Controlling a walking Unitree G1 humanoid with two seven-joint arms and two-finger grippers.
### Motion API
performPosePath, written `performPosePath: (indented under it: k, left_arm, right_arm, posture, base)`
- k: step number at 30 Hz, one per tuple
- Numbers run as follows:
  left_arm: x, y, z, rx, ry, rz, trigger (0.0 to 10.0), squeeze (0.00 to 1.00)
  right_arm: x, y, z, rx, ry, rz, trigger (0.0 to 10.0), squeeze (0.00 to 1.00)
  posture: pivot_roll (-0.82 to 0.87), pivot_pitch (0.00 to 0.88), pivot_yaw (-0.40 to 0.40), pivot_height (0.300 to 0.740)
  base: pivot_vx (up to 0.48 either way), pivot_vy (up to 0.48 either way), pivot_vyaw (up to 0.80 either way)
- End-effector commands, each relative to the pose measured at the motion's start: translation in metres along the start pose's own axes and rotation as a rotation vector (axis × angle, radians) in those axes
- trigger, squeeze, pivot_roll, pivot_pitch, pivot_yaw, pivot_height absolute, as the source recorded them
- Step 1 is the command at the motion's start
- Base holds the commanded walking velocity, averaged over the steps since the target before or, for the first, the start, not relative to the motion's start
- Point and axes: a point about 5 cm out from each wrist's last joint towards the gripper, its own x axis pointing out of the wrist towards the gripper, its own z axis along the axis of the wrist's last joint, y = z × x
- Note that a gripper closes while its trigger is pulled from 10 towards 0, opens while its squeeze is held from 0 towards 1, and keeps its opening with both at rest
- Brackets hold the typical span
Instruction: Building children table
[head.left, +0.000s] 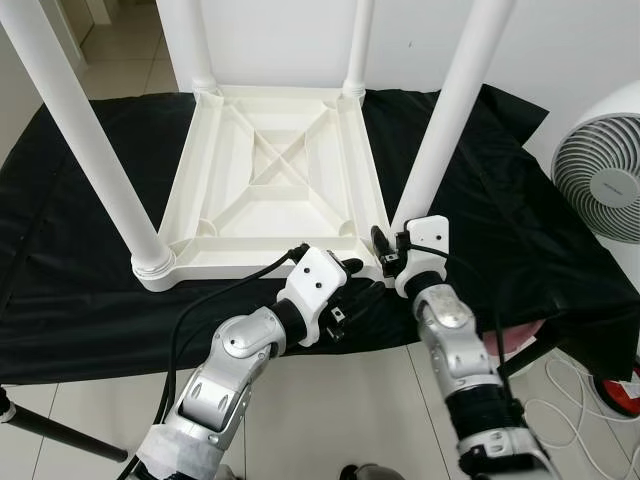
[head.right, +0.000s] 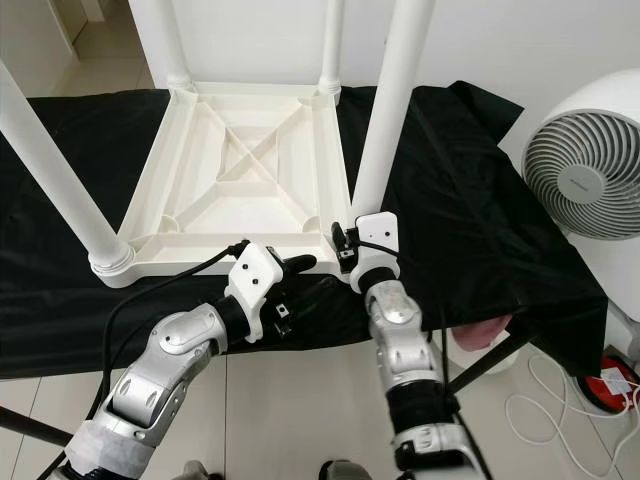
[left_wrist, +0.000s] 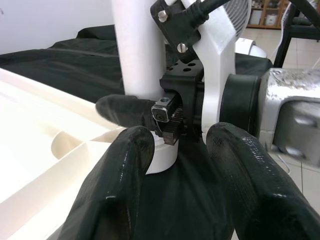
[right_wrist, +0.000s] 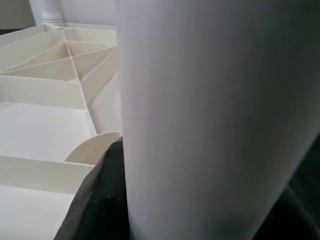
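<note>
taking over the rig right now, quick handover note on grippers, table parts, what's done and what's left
Right gripper: closed around the base of the near right leg, at the table top's corner.
Left gripper: open, beside that same corner, holding nothing.
Table top: lies upside down on the black cloth, ribbed underside facing up.
Done: all four legs stand in their corner sockets, including the near left leg.
Left: I cannot tell whether the near right leg is fully seated, so check that; the table has yet to be turned upright.
</note>
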Motion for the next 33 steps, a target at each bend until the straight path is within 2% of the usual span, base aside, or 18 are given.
performPosePath:
  k: [1, 3, 5, 12, 13, 14, 15, 18, 21, 24, 25, 27, 28, 29, 30, 33]
  left_arm:
    - [-0.002, -0.001, -0.002, 0.000, 0.010, 0.022, 10.0, 0.00]
    - [-0.002, -0.001, -0.002, 0.000, 0.010, 0.021, 10.0, 0.00]
    - [0.000, -0.002, -0.002, -0.004, 0.007, 0.021, 10.0, 0.00]
    - [-0.001, -0.002, -0.003, 0.000, 0.009, 0.018, 10.0, 0.00]
    - [-0.001, -0.001, -0.003, 0.002, 0.010, 0.020, 10.0, 0.00]
    - [-0.002, -0.001, -0.003, 0.002, 0.011, 0.023, 10.0, 0.00]
    - [-0.002, -0.001, -0.003, 0.001, 0.011, 0.024, 10.0, 0.00]
    - [-0.002, -0.002, -0.003, 0.001, 0.010, 0.024, 10.0, 0.00]
    - [-0.001, -0.003, -0.003, -0.001, 0.008, 0.022, 10.0, 0.00]
    - [0.000, -0.003, -0.003, 0.000, 0.008, 0.020, 10.0, 0.00]
    - [0.000, -0.002, -0.002, 0.003, 0.008, 0.019, 10.0, 0.00]
    - [0.000, -0.002, -0.002, 0.003, 0.008, 0.019, 10.0, 0.00]
    - [-0.001, -0.001, -0.002, 0.004, 0.008, 0.019, 10.0, 0.00]
    - [-0.001, -0.001, -0.002, 0.004, 0.008, 0.019, 10.0, 0.00]
    - [-0.001, 0.000, -0.002, 0.005, 0.009, 0.024, 10.0, 0.00]
    - [-0.001, 0.001, -0.002, 0.006, 0.009, 0.027, 10.0, 0.00]
  right_arm:
    - [-0.005, -0.007, -0.007, -0.026, 0.042, -0.090, 0.0, 0.00]
    - [-0.006, -0.005, -0.007, -0.015, 0.039, -0.117, 0.0, 0.00]
    - [-0.005, 0.008, 0.003, 0.033, 0.001, -0.074, 0.0, 0.00]
    - [-0.008, 0.013, 0.003, 0.040, 0.037, -0.032, 0.0, 0.00]
    - [-0.008, 0.014, 0.004, 0.038, 0.039, -0.021, 10.0, 0.00]
    - [-0.008, 0.014, 0.004, 0.034, 0.041, -0.012, 10.0, 0.00]
    - [-0.008, 0.013, 0.004, 0.028, 0.037, 0.003, 10.0, 1.00]
    - [-0.007, 0.011, 0.004, 0.012, 0.030, 0.063, 10.0, 1.00]
    - [-0.005, 0.005, 0.005, -0.029, 0.004, 0.239, 10.0, 1.00]
    - [-0.004, -0.001, 0.004, -0.046, 0.009, 0.290, 10.0, 1.00]
    - [-0.001, -0.013, 0.006, -0.126, -0.004, 0.395, 10.0, 1.00]
    - [-0.001, -0.013, 0.006, -0.126, -0.004, 0.395, 10.0, 1.00]
    - [0.000, -0.018, 0.007, -0.153, -0.010, 0.436, 10.0, 0.00]
    - [0.000, -0.018, 0.007, -0.153, -0.010, 0.436, 10.0, 0.00]
    - [0.004, -0.027, 0.011, -0.196, -0.017, 0.522, 10.0, 0.00]
    - [0.007, -0.030, 0.013, -0.219, -0.016, 0.578, 10.0, 0.00]
  posture:
    - [-0.06, 0.059, -0.011, 0.740]
    - [-0.06, 0.059, -0.011, 0.740]
    - [-0.06, 0.053, -0.016, 0.740]
    - [-0.06, 0.047, -0.020, 0.740]
    - [-0.06, 0.047, -0.020, 0.740]
    - [-0.06, 0.046, -0.020, 0.740]
    - [-0.06, 0.046, -0.020, 0.740]
    - [-0.06, 0.045, -0.021, 0.740]
    - [-0.07, 0.042, -0.016, 0.740]
    - [-0.07, 0.042, -0.017, 0.740]
    - [-0.07, 0.042, -0.017, 0.740]
    - [-0.07, 0.042, -0.017, 0.740]
    - [-0.07, 0.042, -0.016, 0.740]
    - [-0.07, 0.042, -0.016, 0.740]
    - [-0.07, 0.042, -0.011, 0.740]
    - [-0.07, 0.047, -0.008, 0.740]
  base:
    - [0.000, 0.000, 0.00]
    - [0.000, 0.000, 0.00]
    - [0.000, 0.000, 0.00]
    - [0.000, 0.000, 0.00]
    - [0.000, 0.000, 0.00]
    - [0.000, 0.000, 0.00]
    - [0.000, 0.000, 0.00]
    - [0.000, 0.000, 0.00]
    - [0.000, 0.000, 0.00]
    - [0.000, 0.000, 0.00]
    - [0.000, 0.000, 0.00]
    - [0.000, 0.000, 0.00]
    - [0.000, 0.000, 0.00]
    - [0.000, 0.000, 0.00]
    - [0.000, 0.000, 0.00]
    - [0.000, 0.000, 0.00]
